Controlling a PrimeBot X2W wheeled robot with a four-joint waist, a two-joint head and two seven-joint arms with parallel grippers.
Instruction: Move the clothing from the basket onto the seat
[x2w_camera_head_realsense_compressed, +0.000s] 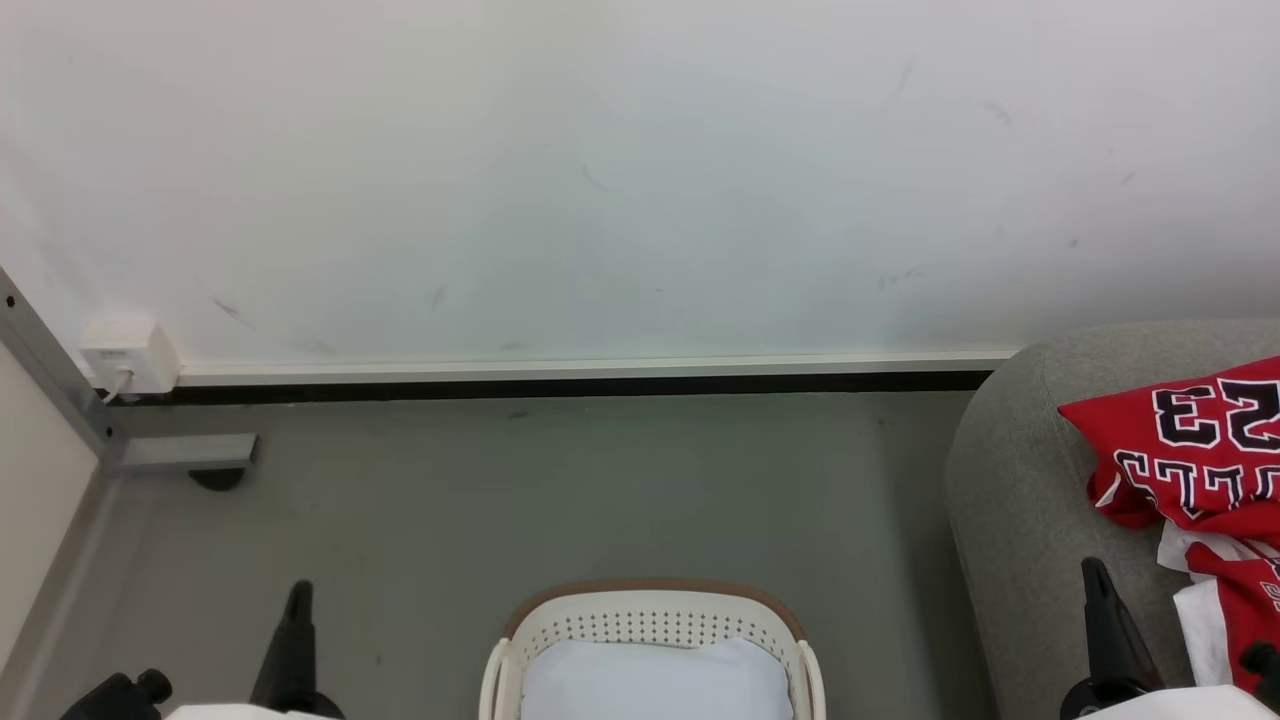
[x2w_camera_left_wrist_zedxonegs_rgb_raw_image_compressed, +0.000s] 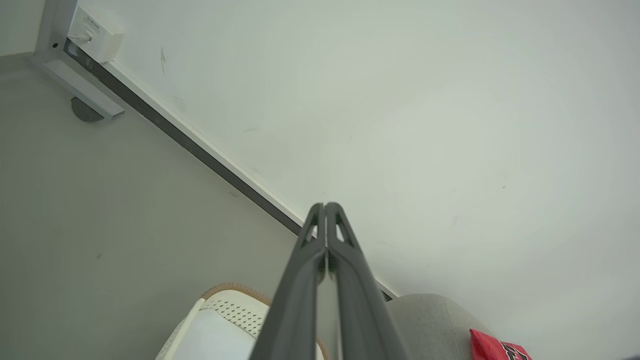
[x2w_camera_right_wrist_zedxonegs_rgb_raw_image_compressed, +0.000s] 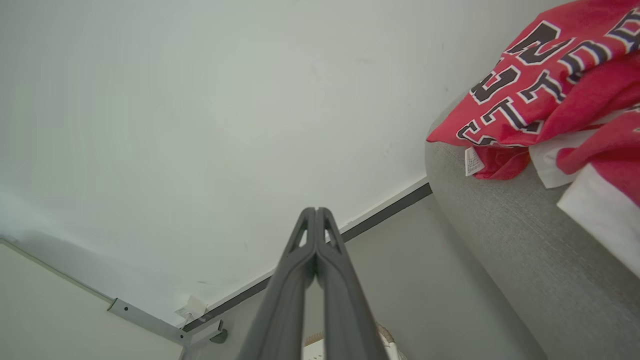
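Clothing: red lettered sports garments (x2w_camera_head_realsense_compressed: 1200, 450) heaped on grey woven seat (x2w_camera_head_realsense_compressed: 1010, 480), near its corner | oval cream plastic basket (x2w_camera_head_realsense_compressed: 650, 628) with white cloth covering its bottom | left tool (x2w_camera_left_wrist_zedxonegs_rgb_raw_image_compressed: 325, 206), right tool (x2w_camera_right_wrist_zedxonegs_rgb_raw_image_compressed: 316, 210) pressed together, idle: likely nothing left to carry.

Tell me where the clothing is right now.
In the head view the clothing lies at the right edge, piled on the seat, to the right of the basket.
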